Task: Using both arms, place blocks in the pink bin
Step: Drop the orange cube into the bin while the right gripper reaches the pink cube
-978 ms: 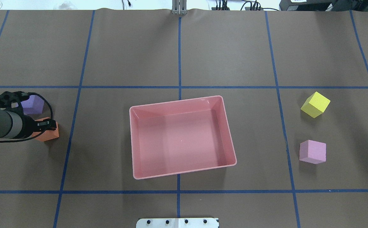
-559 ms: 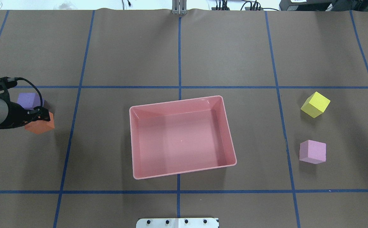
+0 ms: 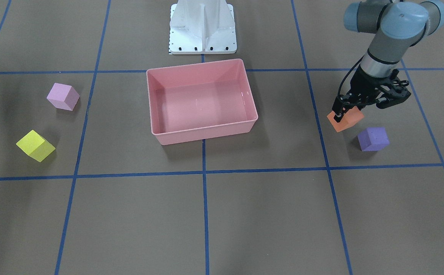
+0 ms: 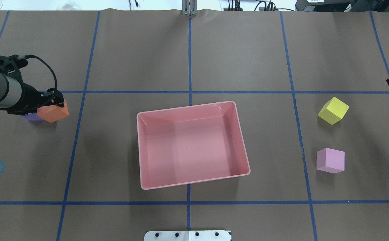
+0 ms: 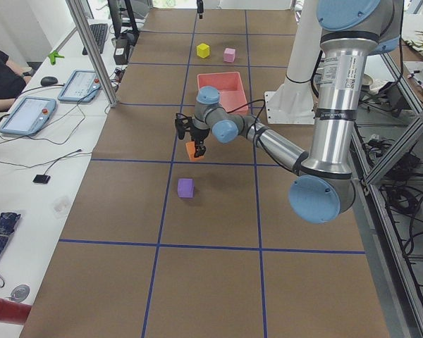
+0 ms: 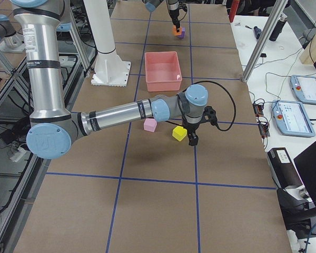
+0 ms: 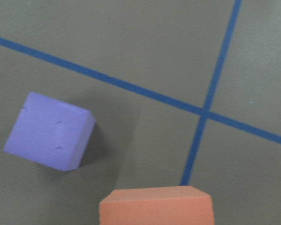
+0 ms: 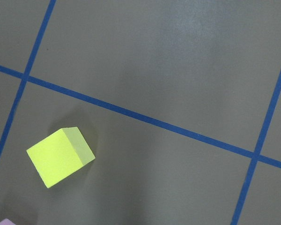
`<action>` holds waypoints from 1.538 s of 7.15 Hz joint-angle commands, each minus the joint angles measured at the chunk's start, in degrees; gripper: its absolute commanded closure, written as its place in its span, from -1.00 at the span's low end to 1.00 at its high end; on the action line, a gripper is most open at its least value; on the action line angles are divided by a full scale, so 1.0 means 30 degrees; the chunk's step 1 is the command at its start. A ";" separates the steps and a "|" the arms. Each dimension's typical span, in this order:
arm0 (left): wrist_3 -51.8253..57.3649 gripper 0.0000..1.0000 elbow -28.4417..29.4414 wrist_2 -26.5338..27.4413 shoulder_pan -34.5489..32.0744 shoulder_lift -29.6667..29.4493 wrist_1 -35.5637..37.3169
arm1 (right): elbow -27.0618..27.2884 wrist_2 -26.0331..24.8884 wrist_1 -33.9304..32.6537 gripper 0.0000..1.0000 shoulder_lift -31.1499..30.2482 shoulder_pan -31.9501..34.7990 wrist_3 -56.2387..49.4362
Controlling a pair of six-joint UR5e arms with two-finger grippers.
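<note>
My left gripper (image 4: 56,100) is shut on the orange block (image 4: 54,112) and holds it above the table, left of the pink bin (image 4: 191,147). It also shows in the front view (image 3: 344,111) with the orange block (image 3: 346,120). The purple block (image 3: 373,138) lies on the table beside it, seen below in the left wrist view (image 7: 49,130). The yellow block (image 4: 333,110) and the pink-lilac block (image 4: 330,160) lie right of the bin. My right gripper (image 6: 193,136) hovers near the yellow block (image 6: 179,133); I cannot tell whether it is open. The bin is empty.
The white base pedestal (image 3: 202,26) stands behind the bin on the robot's side. Blue tape lines divide the brown table cover into squares. A side desk with tablets (image 5: 28,113) runs along the far edge.
My left gripper has lifted the orange block off the table and carried it away from the robot and slightly toward the bin. A black part of the right arm has entered at the right edge.
</note>
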 commanded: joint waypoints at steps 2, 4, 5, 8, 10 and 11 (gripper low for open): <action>-0.1720 1.00 -0.0561 -0.0157 0.0076 -0.6188 0.6503 | 0.1309 0.0091 0.3907 -0.99 -0.1547 -0.2255 0.7483; -0.3706 1.00 -0.0445 -0.0594 0.0513 -0.9477 0.8482 | 0.1428 -0.0201 0.7929 -0.99 -0.2811 -0.4064 1.2078; -0.5344 1.00 -0.0270 -0.0598 0.1386 -1.0710 0.8485 | 0.1574 -0.1072 0.8000 -0.99 -0.3339 -0.5120 1.2620; -0.8548 1.00 0.0343 0.0741 0.3789 -1.2913 0.8485 | 0.3149 -0.2868 0.8001 -1.00 -0.4249 -0.7997 1.5870; -0.9020 1.00 0.0698 0.1598 0.4412 -1.3212 0.8485 | 0.3626 -0.5811 0.7827 -1.00 -0.4809 -1.1004 1.7281; -0.9052 1.00 0.0756 0.1599 0.4441 -1.3270 0.8485 | 0.3626 -0.6117 0.7680 -1.00 -0.4896 -1.1397 1.7284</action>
